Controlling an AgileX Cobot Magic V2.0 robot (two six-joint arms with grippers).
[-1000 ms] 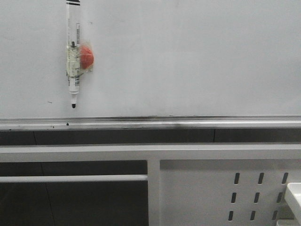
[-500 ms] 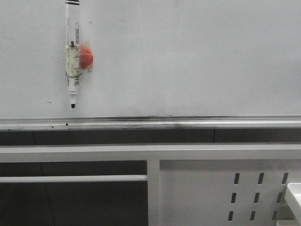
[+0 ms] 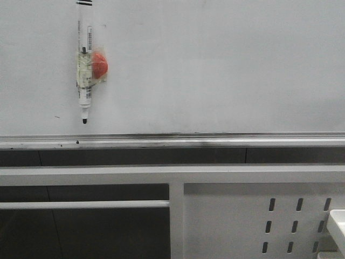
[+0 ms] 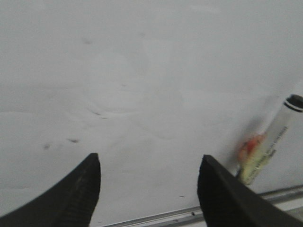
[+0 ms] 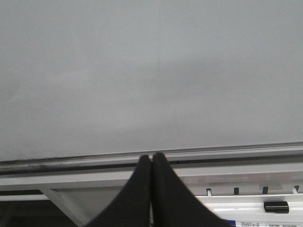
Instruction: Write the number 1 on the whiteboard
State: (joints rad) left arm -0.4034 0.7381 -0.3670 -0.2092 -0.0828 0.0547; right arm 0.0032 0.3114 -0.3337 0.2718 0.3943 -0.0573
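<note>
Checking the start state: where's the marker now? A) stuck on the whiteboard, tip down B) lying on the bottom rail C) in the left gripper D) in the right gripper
A: the marker hangs on the whiteboard, tip down; the left gripper is open and empty, the right gripper shut on nothing.

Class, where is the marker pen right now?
In the front view, the marker pen hangs upright on the whiteboard's left side, tip down, above the metal rail.

White metal frame (image 3: 172, 175) with horizontal bars, slotted perforated panel (image 3: 259, 221) at lower right, dark gaps between, flat even light
</note>
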